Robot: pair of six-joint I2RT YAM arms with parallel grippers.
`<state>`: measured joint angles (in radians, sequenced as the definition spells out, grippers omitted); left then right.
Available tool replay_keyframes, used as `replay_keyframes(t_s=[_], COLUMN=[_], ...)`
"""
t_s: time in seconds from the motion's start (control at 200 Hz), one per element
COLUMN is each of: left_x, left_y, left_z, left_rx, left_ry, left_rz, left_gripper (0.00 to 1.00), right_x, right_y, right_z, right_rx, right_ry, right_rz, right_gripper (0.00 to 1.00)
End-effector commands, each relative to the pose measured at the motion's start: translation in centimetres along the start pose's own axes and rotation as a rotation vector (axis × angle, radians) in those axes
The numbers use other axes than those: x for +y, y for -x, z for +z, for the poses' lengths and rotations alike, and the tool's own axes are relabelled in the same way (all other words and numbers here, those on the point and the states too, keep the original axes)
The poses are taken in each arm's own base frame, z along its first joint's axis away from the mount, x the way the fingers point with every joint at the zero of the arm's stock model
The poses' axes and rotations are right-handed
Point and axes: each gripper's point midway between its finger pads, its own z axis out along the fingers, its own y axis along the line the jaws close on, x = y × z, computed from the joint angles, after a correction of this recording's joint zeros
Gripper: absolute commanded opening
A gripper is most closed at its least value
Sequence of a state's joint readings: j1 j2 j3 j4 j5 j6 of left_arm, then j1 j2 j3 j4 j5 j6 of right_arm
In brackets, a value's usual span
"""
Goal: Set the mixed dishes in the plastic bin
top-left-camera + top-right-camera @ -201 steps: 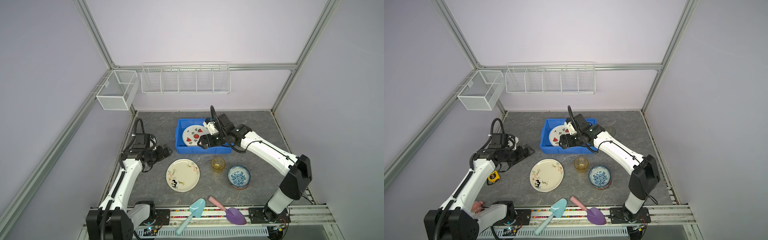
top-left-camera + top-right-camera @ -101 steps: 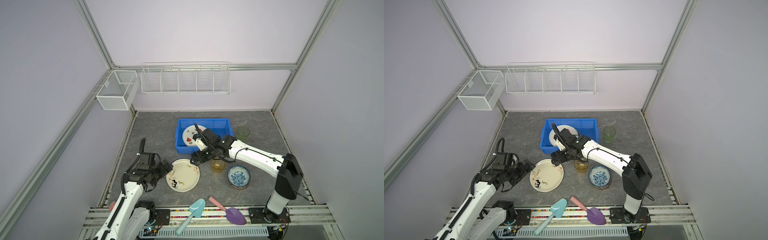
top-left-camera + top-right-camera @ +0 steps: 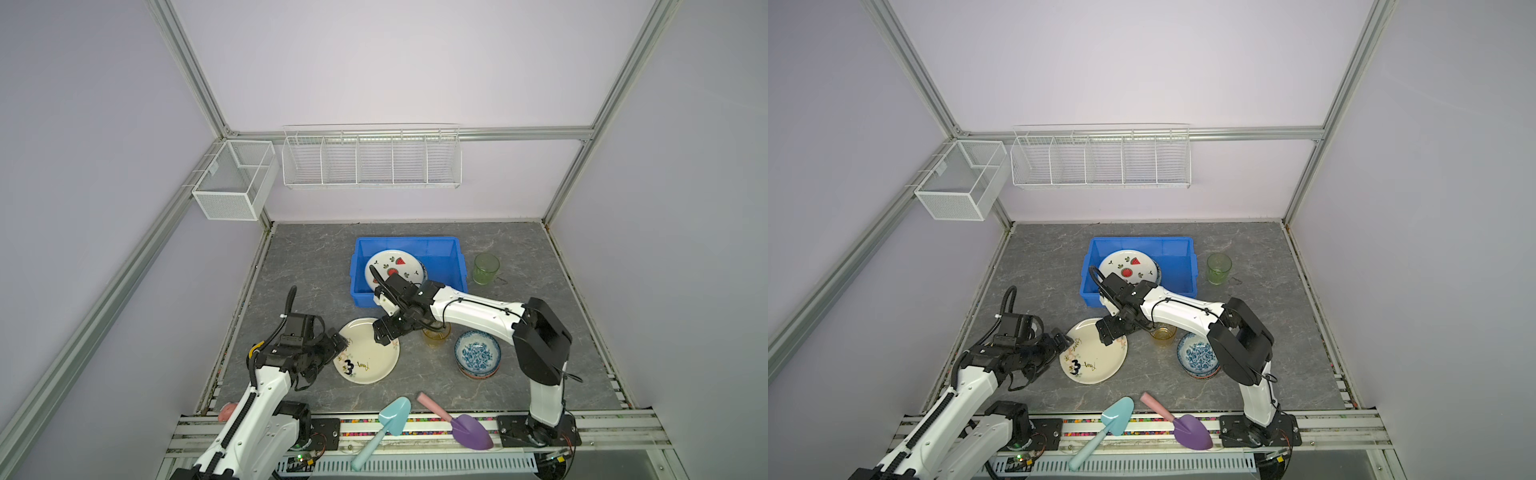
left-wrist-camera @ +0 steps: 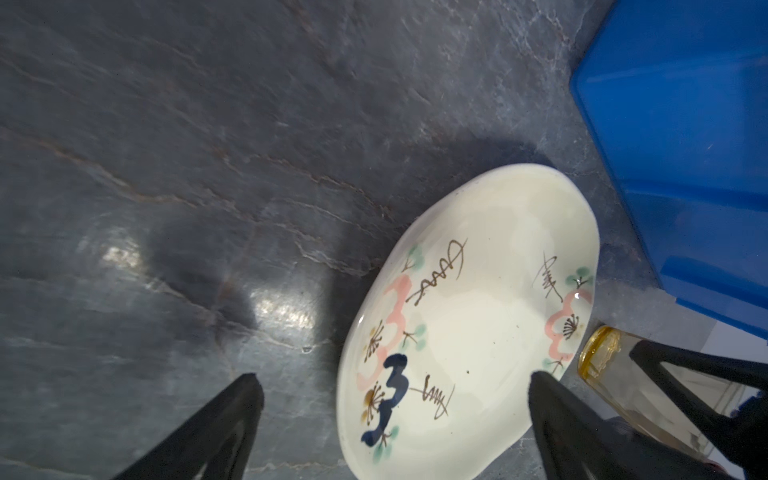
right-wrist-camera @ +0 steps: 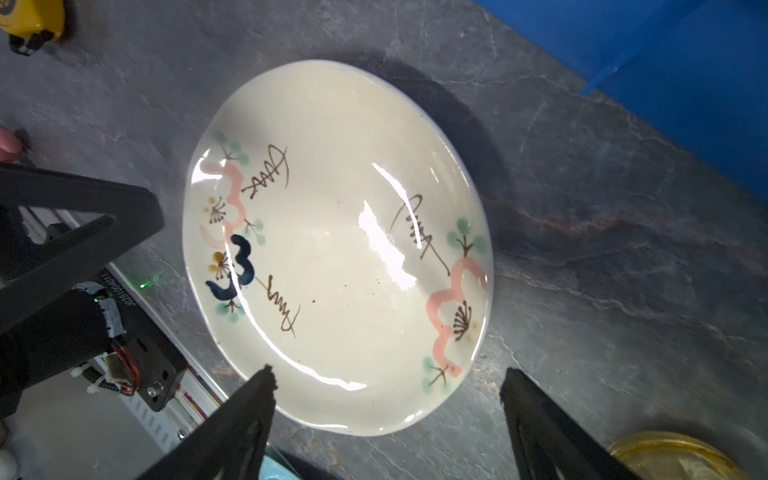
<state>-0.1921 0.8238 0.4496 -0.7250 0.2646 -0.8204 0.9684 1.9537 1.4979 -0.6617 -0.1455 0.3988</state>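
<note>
Nearest, the cream scribbled plate [image 3: 368, 353] lies flat on the bench [image 3: 311, 266]; the left jaws stand wide astride its left rim, the right jaws wide over its far rim, neither gripping; contact is hard to judge; the right arm hides most of the amber tumbler [image 3: 436, 337] and the near wall of the blue bin [image 3: 409, 240]; inside the bin the watermelon plate [image 3: 395, 266] sits tilted, its lower edge cut off.

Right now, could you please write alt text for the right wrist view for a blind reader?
A cream plate painted with pink blossoms lies on the grey table, beneath the open right hand. The left hand is beside the plate; a blue bin and an amber glass show at the edges.
</note>
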Motion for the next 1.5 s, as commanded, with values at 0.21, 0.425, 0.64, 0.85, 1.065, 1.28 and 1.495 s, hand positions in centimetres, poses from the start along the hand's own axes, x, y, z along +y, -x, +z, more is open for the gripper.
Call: replay_keyframes(t_s=[0.21,0.425,0.64,0.85,1.065,1.28,1.495], left_x=[0.0,-0.9,-2.0,-2.3,-2.9,-3.2,-4.0], left_y=[-1.2,-1.8,-2.1,-2.4,-2.5,-2.6,-2.5], left_z=[0.9,1.4,1.5,2.0,1.9,1.7,1.3], left_rx=[0.034,0.062,0.087,0.103,0.102,0.097,0.083], left_ry=[-0.059,-0.126,-0.196,-0.221,-0.267,-0.298,-0.366], left_rz=[-0.013,-0.004,0.016,0.018,0.017,0.018,0.008], left_gripper=[0.99,0.97,0.95,0.92,0.90,0.87,0.83], right_x=[-0.9,-0.9,-0.4,0.2,0.9,1.7,2.0], right_y=[-0.1,-0.8,-0.8,-0.7,-0.5,-0.2,0.1], right_z=[1.7,3.1,3.5,3.5,3.6,3.5,3.5], right_rx=[0.044,0.079,0.085,0.083,0.080,0.080,0.075], right_ry=[-0.042,-0.022,0.011,0.044,0.083,0.139,0.167], right_rz=[-0.004,0.012,0.021,0.025,0.034,0.053,0.061], right_gripper=[0.88,0.88,0.88,0.88,0.88,0.88,0.88])
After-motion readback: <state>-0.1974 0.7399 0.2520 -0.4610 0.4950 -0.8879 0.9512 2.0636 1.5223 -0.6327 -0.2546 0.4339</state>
